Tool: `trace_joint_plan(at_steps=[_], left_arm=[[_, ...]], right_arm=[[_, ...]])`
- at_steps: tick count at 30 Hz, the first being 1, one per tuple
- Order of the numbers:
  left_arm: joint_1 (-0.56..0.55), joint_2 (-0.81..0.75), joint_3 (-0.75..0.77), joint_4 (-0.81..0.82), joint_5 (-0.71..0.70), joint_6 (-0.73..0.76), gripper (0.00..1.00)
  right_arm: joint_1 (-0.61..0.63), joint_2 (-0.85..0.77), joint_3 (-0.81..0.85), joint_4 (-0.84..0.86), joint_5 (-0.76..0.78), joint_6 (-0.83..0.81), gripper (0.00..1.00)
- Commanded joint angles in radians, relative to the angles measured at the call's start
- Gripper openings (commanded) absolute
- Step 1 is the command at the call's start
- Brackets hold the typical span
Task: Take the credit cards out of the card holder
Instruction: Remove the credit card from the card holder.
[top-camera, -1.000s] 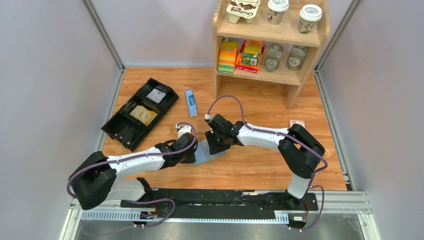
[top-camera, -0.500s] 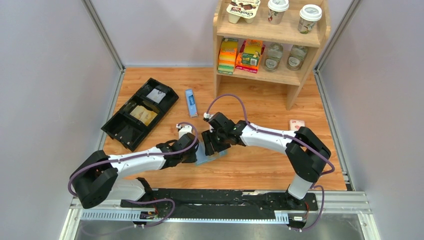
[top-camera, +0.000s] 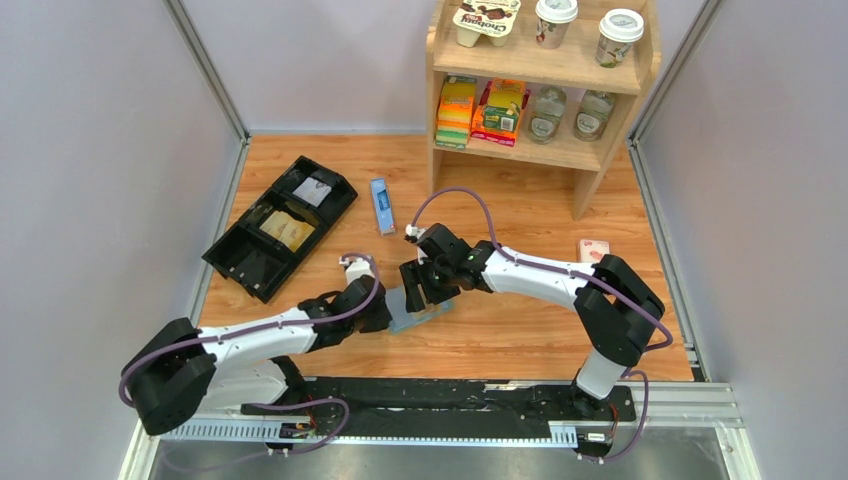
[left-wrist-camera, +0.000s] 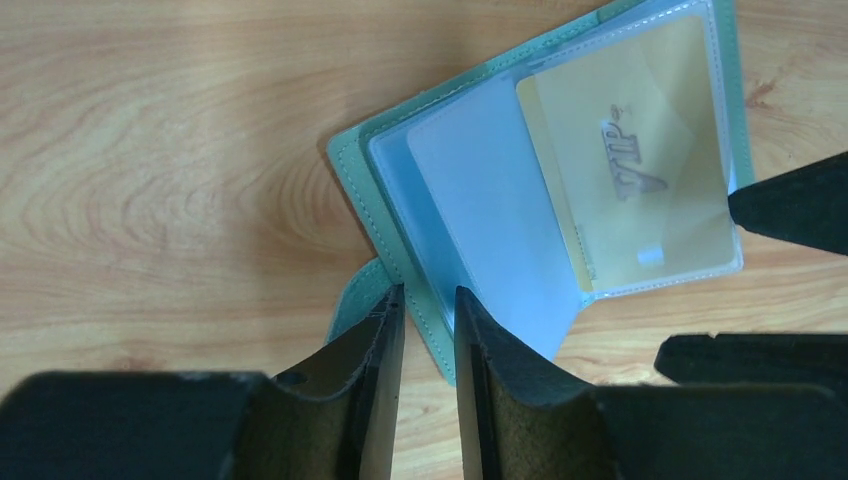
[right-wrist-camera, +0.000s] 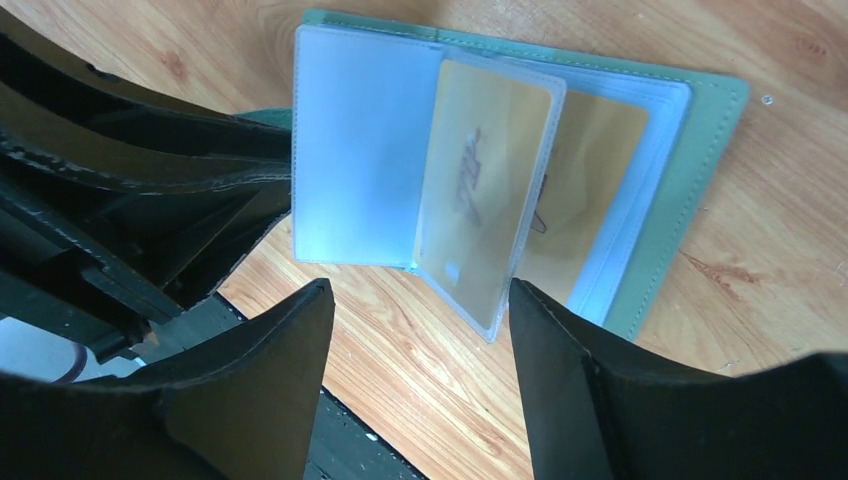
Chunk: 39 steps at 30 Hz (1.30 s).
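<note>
Credit cards (right-wrist-camera: 480, 190), thin, stiff, likely slick, sit sleeved in the card holder (right-wrist-camera: 700, 130) open on the table (top-camera: 520, 200), best nipped by an edge; left gripper (left-wrist-camera: 425, 330) stands slightly open at its cover, right gripper (right-wrist-camera: 420, 290) gapes wide.

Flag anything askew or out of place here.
Only the card holder: it lies open at an angle on the table, one clear pocket page standing half-turned with a gold card inside. Nothing looks spilled or damaged.
</note>
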Motion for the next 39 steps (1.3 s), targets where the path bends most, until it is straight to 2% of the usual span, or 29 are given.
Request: trace_joint_plan(at_steps=[1,12,16,19,26,30,34,39], left_arm=[[-0.011,-0.095,-0.051,-0.017,-0.007,-0.072,0.34],[-0.011,-0.408,-0.033,-0.284,-0.1,-0.152,0.38],[-0.011,-0.451,-0.013,-0.268,-0.085,-0.132,0.39],[-0.011,-0.405,0.021,-0.164,-0.027,-0.107,0.4],[-0.001,-0.125,0.041,0.14,0.091,-0.124,0.43],[0.045,0.007,0.029,0.26,0.172,-0.147,0.45],[0.082,0.06,-0.022,0.369,0.215,-0.192,0.45],[0.085,0.089,-0.051,0.392,0.209,-0.205,0.46]], right_arm=[[0.006,-0.035,0.015,0.047,0.004,0.001,0.66],[-0.017,-0.008,0.011,0.048,0.058,-0.035,0.52],[-0.028,0.001,0.012,0.056,0.069,-0.055,0.48],[-0.045,0.018,0.014,0.07,0.069,-0.065,0.44],[-0.074,0.074,0.014,0.105,0.059,-0.07,0.39],[-0.08,0.091,0.005,0.12,0.052,-0.075,0.38],[-0.083,0.1,-0.012,0.14,0.024,-0.075,0.37],[-0.083,0.107,-0.055,0.182,-0.036,-0.047,0.35]])
